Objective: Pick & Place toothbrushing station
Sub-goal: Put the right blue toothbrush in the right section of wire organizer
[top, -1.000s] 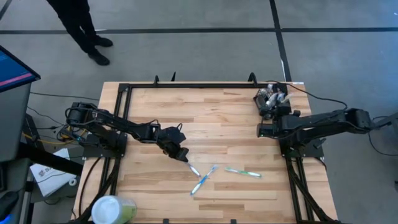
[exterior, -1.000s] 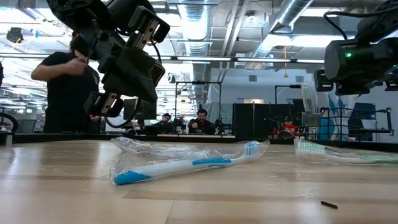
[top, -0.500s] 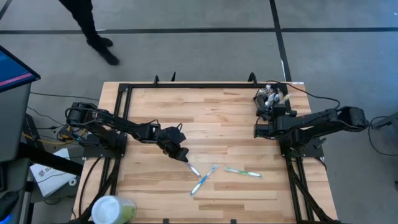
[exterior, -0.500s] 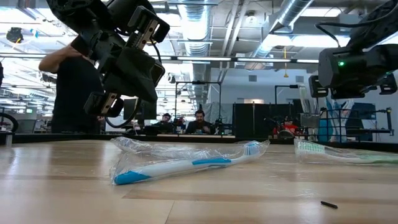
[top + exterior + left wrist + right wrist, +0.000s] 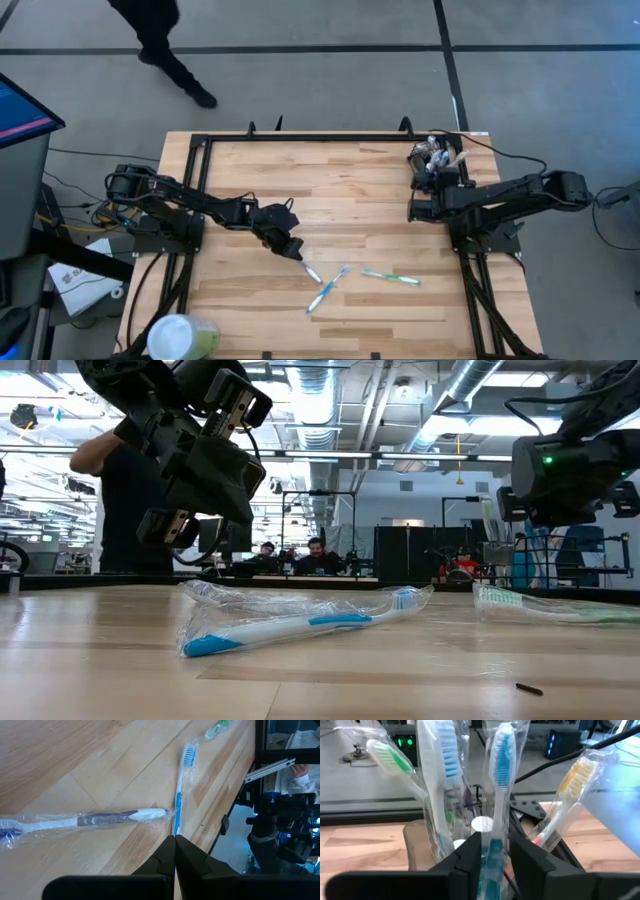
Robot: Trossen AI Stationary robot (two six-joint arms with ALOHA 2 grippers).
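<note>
As the high view shows it, station [image 5: 435, 160]: small dark holder at the table's [image 5: 350, 170] far right corner, crammed with wrapped brushes.
Right gripper [image 5: 430, 185]: right at the station's near side.
Left gripper [image 5: 293, 250]: mid-table, just beside three loose brushes [image 5: 328, 288].
Low view, left gripper [image 5: 165, 525]: above the wood, behind a wrapped blue brush [image 5: 300, 625].
Left wrist view, fingers [image 5: 187, 857]: pressed together, nothing between them; three brushes lie beyond.
Right wrist view, station [image 5: 415, 845]: smoky boxy wall, upright, holding green, blue and yellow-headed brushes.
Right wrist view, right gripper [image 5: 495, 850]: fingers apart, one on each side of a blue brush's [image 5: 501, 750] handle; contact unclear.
</note>
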